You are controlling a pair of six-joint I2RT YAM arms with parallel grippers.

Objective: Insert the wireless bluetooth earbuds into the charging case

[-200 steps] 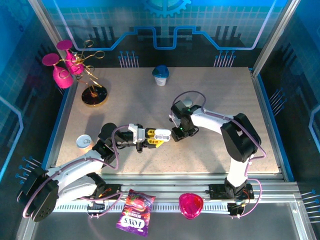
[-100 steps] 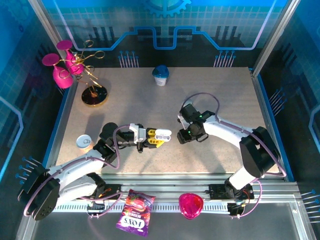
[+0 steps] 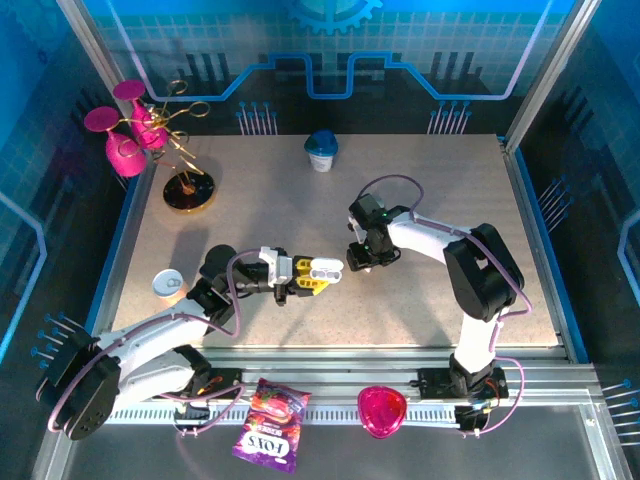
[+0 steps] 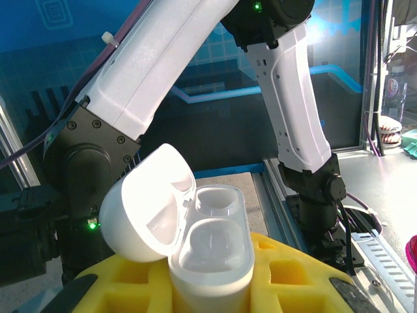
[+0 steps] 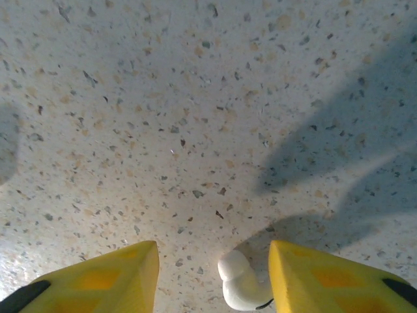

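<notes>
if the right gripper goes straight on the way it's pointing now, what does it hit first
Most likely the small white earbud lying on the speckled table between the right gripper's open fingers, close to one of them. The tabletop sits just behind it, though depth is hard to judge.

The speckled table (image 3: 280, 215) bears a blue-lidded cup (image 3: 321, 150) at its far edge and a gold rack (image 3: 187, 190) with pink glasses (image 3: 126, 152) at its far-left corner.

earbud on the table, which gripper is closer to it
Right. The right gripper hangs over the earbud, which lies between its open jaws. The left gripper is off to the side, shut on the open charging case.
</notes>
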